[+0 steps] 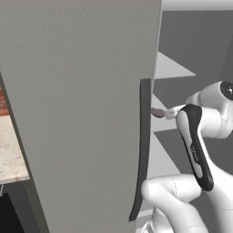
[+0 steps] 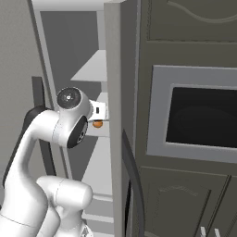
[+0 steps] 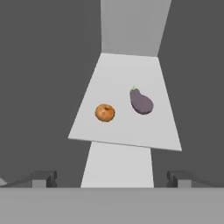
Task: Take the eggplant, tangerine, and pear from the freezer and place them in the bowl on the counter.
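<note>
The freezer [image 1: 82, 113] stands with its door swung open, and pale grey shelves show inside. On one shelf [image 3: 127, 70] lie the tangerine [image 3: 105, 113] and, to its right in the hand view, the dark purple eggplant [image 3: 141, 101] with its green stem pointing away. My gripper [image 3: 111, 179] is open, short of the shelf's front edge and a little above it, holding nothing. From the base views the eggplant [image 1: 157, 112] and tangerine [image 2: 97, 124] peek out just beyond my hand. The pear and the bowl are out of view.
The closed neighbouring door's long dark handle [image 1: 144, 150] hangs close to my arm's left. A strip of the beige counter [image 1: 10, 150] shows far left. Dark cabinets with a built-in oven [image 2: 199, 118] stand to the right of the freezer. A lower shelf [image 3: 118, 164] lies beneath.
</note>
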